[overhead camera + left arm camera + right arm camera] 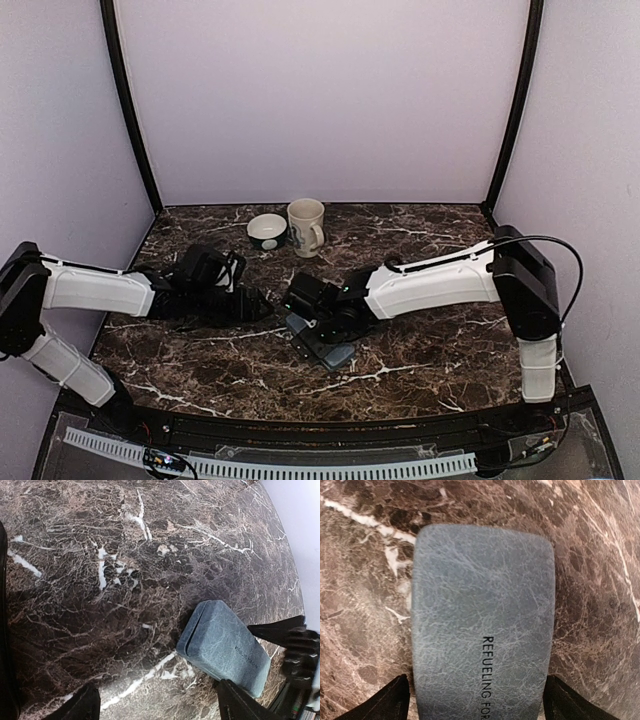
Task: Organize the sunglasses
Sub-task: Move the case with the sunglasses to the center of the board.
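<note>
Sunglasses: not made out in any view. One grey case point(480, 605), near end cut off, between my right gripper's point(475, 702) spread fingers; contact unclear. Left gripper point(160, 705) fingers apart, empty. One mug point(306, 226), one bowl point(267, 231).

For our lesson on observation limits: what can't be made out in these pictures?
Sunglasses: seen in no view; whether the grey-blue case holds them cannot be told.
Case lettering: right wrist view, cut off by the bottom edge.
Bowl interior: top view, too small.
</note>
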`<state>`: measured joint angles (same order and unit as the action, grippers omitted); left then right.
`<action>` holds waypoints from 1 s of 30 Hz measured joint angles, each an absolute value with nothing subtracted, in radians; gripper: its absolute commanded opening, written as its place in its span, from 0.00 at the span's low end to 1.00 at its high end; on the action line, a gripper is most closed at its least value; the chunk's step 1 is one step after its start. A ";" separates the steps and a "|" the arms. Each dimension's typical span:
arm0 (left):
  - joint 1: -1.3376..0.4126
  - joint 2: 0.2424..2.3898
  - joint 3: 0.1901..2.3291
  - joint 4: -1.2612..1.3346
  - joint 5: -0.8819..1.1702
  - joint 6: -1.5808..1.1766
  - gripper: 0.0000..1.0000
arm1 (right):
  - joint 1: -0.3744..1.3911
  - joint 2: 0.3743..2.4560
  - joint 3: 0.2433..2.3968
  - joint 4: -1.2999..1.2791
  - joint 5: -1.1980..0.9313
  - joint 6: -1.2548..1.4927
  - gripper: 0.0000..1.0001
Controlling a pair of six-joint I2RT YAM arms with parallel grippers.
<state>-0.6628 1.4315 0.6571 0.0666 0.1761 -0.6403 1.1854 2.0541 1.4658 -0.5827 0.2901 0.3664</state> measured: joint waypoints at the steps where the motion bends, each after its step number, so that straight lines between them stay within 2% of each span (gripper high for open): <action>1: -0.663 1.425 0.654 0.067 0.176 -0.640 0.83 | 1.187 2.066 1.473 -0.592 0.294 0.361 0.88; 9: -0.663 1.393 0.646 0.078 0.178 -0.640 0.83 | 1.211 2.121 1.547 -0.669 0.362 0.337 0.73; 13: -0.663 1.395 0.645 0.080 0.191 -0.640 0.82 | 1.221 2.129 1.562 -0.686 0.392 0.329 0.70; 15: -0.663 1.398 0.643 0.082 0.195 -0.640 0.82 | 1.225 2.129 1.562 -0.690 0.405 0.319 0.73; 18: -0.663 1.401 0.621 0.101 0.197 -0.641 0.82 | 1.228 2.128 1.555 -0.683 0.414 0.295 0.88; 21: -0.663 1.410 0.598 0.118 0.203 -0.648 0.82 | 1.229 2.102 1.515 -0.654 0.425 0.257 0.97; 30: -0.672 1.469 0.593 0.158 0.220 -0.651 0.82 | 1.209 2.028 1.402 -0.577 0.365 0.216 1.00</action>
